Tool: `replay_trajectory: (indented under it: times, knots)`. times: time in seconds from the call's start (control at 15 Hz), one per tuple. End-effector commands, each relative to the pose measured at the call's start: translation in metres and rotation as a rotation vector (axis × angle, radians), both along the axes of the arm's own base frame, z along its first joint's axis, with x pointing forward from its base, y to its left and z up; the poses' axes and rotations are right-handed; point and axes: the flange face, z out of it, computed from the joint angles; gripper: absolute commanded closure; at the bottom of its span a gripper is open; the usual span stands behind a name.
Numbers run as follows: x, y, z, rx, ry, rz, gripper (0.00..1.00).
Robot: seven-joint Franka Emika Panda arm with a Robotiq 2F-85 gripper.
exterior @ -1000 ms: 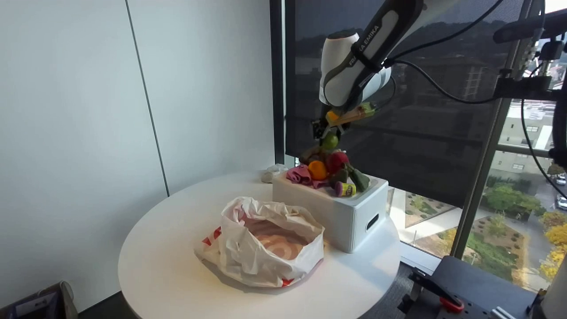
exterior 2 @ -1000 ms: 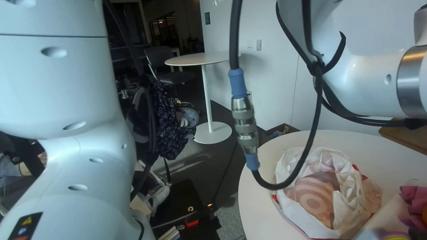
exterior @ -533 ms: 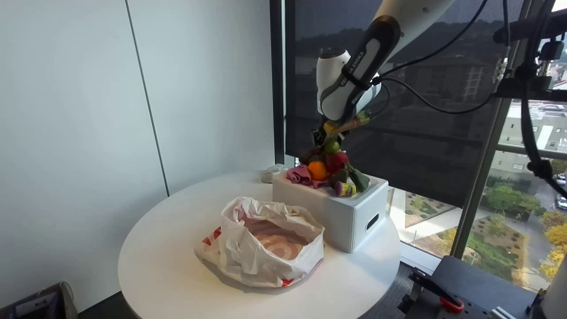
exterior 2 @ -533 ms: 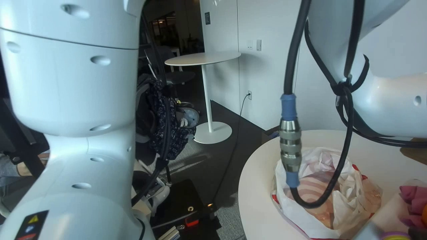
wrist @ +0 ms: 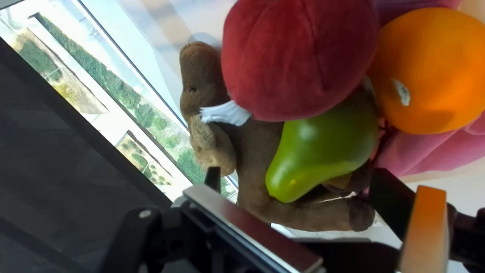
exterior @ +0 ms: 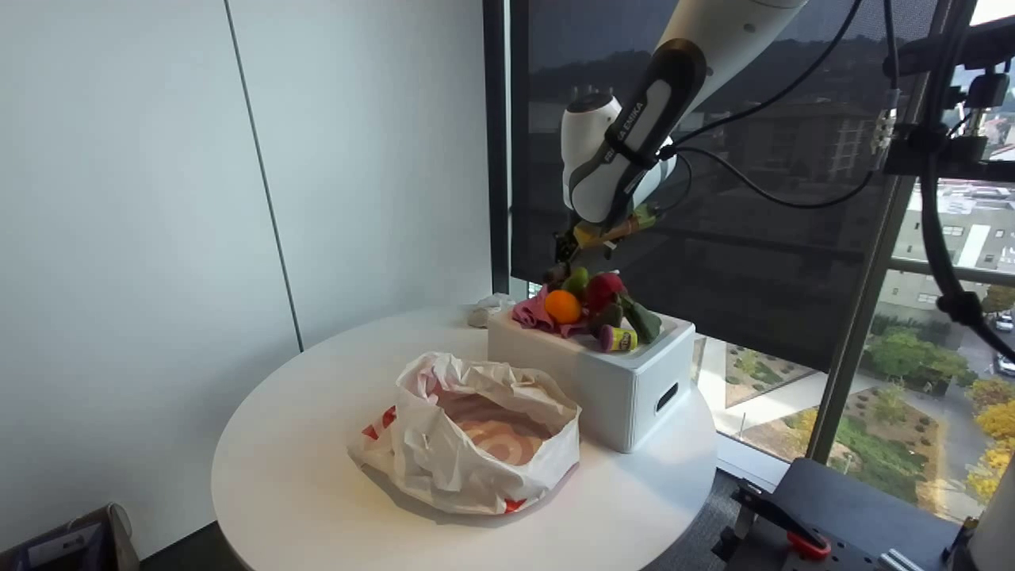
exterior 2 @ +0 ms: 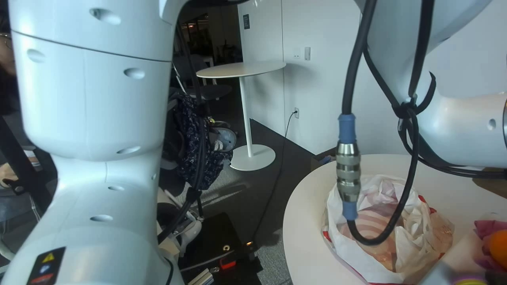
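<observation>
The gripper (wrist: 308, 197), spread wide and pinching nothing, hangs above the white box (exterior: 563, 373), nearest the green pear (wrist: 322, 148), which lies on a brown plush toy (wrist: 255, 151) atop the box. The pear's smooth shine suggests a stiff, light, rather slippery body, so a hold where it starts to swell seems surer than one on the tapering neck. Also atop the box are a red plush ball (wrist: 295, 57) and an orange (wrist: 435, 72); a white bag (exterior: 436, 452) sits just beside the box.
</observation>
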Motion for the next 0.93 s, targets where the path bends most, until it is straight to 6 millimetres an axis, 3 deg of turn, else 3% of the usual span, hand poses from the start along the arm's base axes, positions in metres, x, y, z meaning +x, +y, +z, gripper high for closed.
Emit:
replay_trajectory:
  times: [0.0, 0.47, 0.67, 0.87]
  knots:
    - [-0.010, 0.013, 0.024, -0.009, -0.053, -0.012, 0.00]
    - [-0.065, 0.073, 0.050, 0.144, 0.149, -0.016, 0.00]
    - [-0.082, 0.086, 0.054, 0.206, 0.250, -0.063, 0.00]
    - [-0.090, 0.086, 0.054, 0.236, 0.308, -0.114, 0.00]
